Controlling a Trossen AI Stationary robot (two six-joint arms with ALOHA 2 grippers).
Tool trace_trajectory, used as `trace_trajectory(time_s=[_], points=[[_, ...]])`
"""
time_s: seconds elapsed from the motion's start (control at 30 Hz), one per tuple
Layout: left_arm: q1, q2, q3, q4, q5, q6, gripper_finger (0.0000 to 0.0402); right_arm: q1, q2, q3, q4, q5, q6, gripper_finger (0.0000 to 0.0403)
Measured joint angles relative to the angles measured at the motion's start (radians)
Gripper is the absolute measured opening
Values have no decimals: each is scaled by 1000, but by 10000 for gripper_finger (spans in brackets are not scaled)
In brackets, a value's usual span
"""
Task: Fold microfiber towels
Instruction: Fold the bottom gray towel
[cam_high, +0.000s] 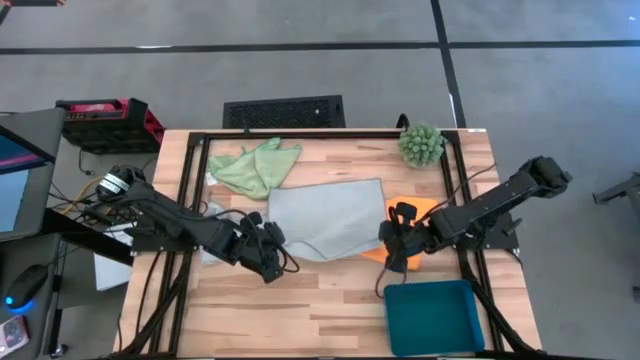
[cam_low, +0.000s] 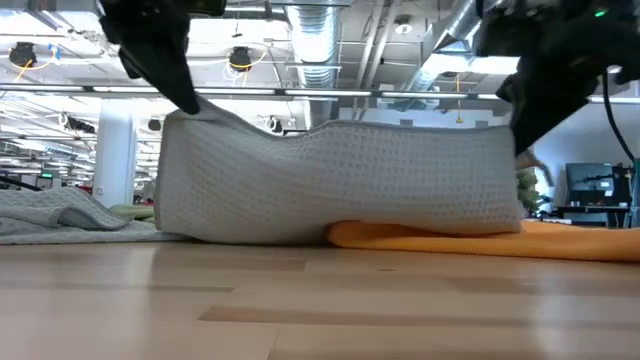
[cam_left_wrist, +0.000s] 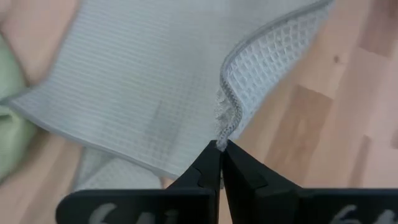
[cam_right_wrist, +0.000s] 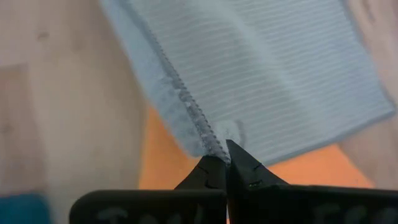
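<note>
Pinching the near corners of the blue-grey towel (cam_high: 325, 218) at table centre, left gripper (cam_left_wrist: 219, 149) and right gripper (cam_right_wrist: 224, 157) lift its near edge, apparently to fold it away over the towel's own far half.

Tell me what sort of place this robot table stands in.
Probably a large industrial hall or lab: the low view shows exposed ceiling ducts and a computer monitor behind the table, and the high view shows a bare concrete floor around it.
</note>
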Motion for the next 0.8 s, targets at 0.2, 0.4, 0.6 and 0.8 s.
trace_trajectory(time_s=[0.2, 0.4, 0.6, 0.8], points=[[51, 11, 0, -13, -16, 0, 0, -100, 0, 0, 1, 19, -61, 6], [116, 75, 0, -27, -41, 27, 0, -188, 32, -1, 1, 21, -100, 6], [174, 136, 0, -2, -70, 82, 0, -265, 107, -2, 1, 59, -139, 7], [226, 142, 1, 4, -119, 94, 0, -330, 153, -1, 20, 74, -185, 7]])
